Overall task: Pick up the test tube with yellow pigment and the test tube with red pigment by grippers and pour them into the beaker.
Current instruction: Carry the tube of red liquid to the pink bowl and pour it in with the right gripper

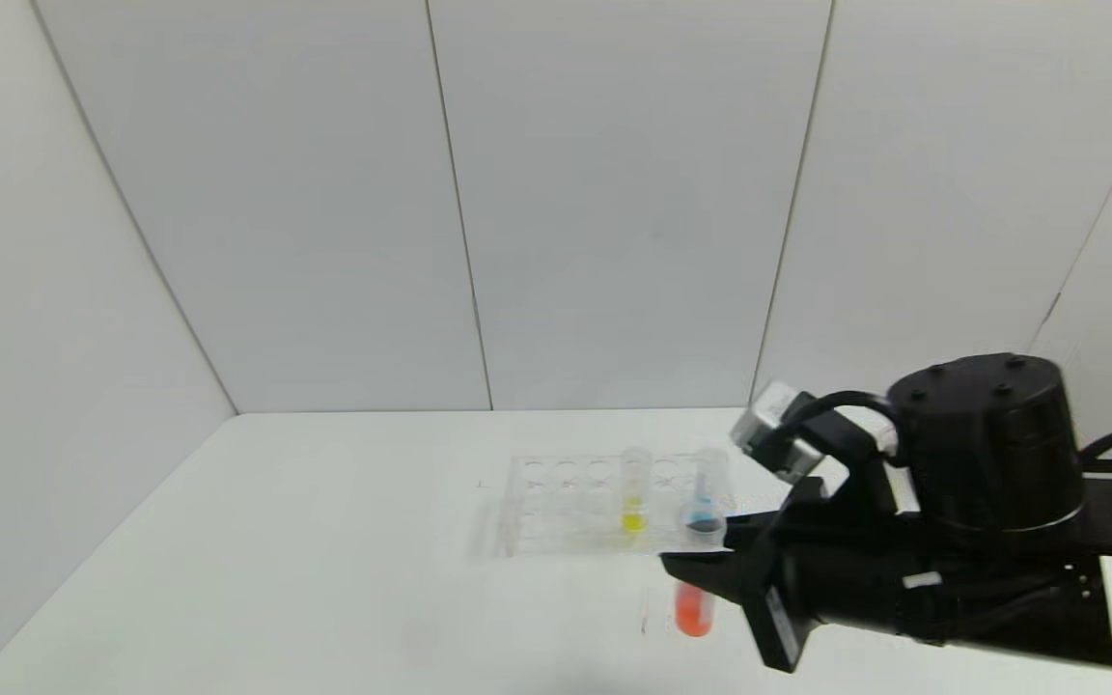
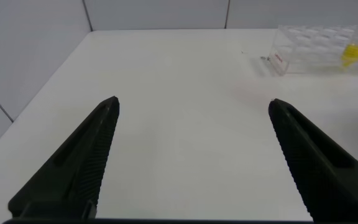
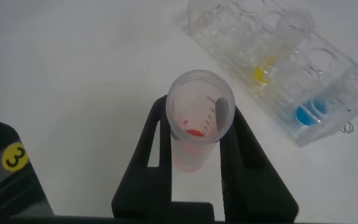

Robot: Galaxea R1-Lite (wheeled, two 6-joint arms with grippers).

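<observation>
My right gripper [image 1: 696, 571] is shut on the test tube with red pigment [image 1: 693, 612] and holds it upright in front of the clear rack [image 1: 556, 502], well above the table. In the right wrist view the red tube [image 3: 194, 134] stands between the black jaws of the right gripper [image 3: 197, 111], mouth up. The test tube with yellow pigment [image 1: 633, 502] stands in the rack and also shows in the right wrist view [image 3: 264, 72]. My left gripper [image 2: 192, 102] is open and empty over bare table, away from the rack. No beaker shows in any view.
A tube with blue liquid [image 1: 704, 509] stands in the rack near its right end, just behind my right gripper. The white table [image 1: 324, 541] is walled by grey panels at the back and left. The rack [image 2: 316, 46] shows far off in the left wrist view.
</observation>
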